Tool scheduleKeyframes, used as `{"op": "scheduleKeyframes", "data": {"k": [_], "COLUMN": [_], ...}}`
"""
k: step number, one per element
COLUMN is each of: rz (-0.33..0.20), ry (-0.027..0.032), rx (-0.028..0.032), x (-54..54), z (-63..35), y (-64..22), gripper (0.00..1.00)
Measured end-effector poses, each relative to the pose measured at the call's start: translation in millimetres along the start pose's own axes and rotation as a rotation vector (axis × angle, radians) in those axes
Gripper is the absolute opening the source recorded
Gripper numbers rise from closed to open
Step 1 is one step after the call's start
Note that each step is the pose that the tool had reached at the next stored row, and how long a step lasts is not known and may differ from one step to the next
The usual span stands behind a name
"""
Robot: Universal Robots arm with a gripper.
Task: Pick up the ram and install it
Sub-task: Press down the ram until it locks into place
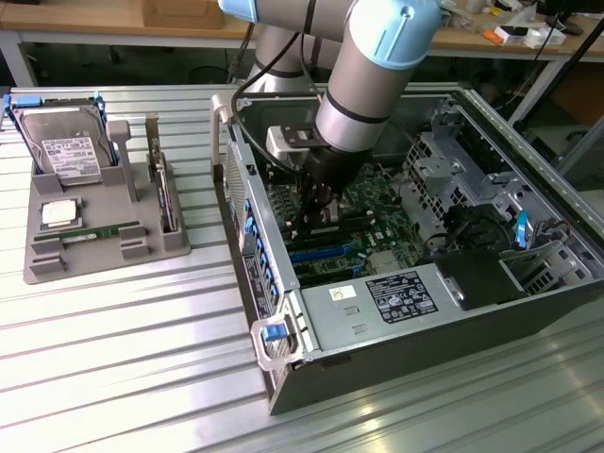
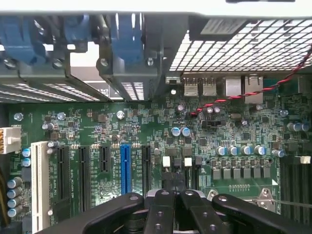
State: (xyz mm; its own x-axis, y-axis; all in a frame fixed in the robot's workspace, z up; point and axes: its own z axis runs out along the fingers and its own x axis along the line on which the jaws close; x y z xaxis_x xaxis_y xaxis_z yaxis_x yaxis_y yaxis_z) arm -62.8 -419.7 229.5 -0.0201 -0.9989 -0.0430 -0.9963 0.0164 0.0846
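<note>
In the exterior view, the silver and pale-blue robot arm (image 1: 377,75) reaches down into the open black and grey computer case (image 1: 415,274) lying on its side on the ribbed metal counter (image 1: 123,359). Its black pincer (image 1: 316,209) is low over the green motherboard (image 1: 377,222), just above the blue and black expansion slots (image 1: 316,253), with its fingers drawn together. Nothing is pinched between them. On the exterior view's left, well apart from the case, a grey plastic parts tray (image 1: 104,247) holds a boxy silver hard drive with a white label (image 1: 66,151), a square silver processor chip (image 1: 58,213), and a long, thin green ram stick (image 1: 99,231) lying flat in its slot near the tray's front.

In the wrist view, the black pincer (image 2: 171,197) is closed, its fingertips (image 2: 163,202) meeting close above the green motherboard (image 2: 146,131). Beside it run black expansion slots (image 2: 83,170), one blue slot (image 2: 125,168) and one white slot (image 2: 39,185). A red and black twisted wire (image 2: 253,90) crosses the board near the perforated metal wall (image 2: 243,46).
</note>
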Motion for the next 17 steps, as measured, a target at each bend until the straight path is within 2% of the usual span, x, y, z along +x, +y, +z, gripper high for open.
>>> {"op": "scheduleKeyframes", "data": {"k": [2, 3, 5, 8, 10, 13, 15, 17], "rz": [0.000, 0.000, 0.000, -0.001, -0.001, -0.001, -0.001, -0.001], "ry": [0.0002, -0.0050, -0.0046, -0.0081, -0.0092, -0.0123, -0.0196, -0.0232], "rx": [-0.0003, 0.0025, 0.0016, 0.0018, 0.0017, -0.0007, -0.0077, -0.0120], "x": [1.3, -0.1, 0.1, -0.6, -0.8, -1.1, -1.6, -1.9], "z": [2.5, -1.3, -5.0, -21.8, -22.6, -24.3, -26.1, -27.6], "y": [0.3, 0.0, 0.4, 0.7, -2.9, -22.0, -46.0, -60.7], "gripper": [0.11, 0.11, 0.11, 0.11, 0.11, 0.11, 0.11, 0.11]}}
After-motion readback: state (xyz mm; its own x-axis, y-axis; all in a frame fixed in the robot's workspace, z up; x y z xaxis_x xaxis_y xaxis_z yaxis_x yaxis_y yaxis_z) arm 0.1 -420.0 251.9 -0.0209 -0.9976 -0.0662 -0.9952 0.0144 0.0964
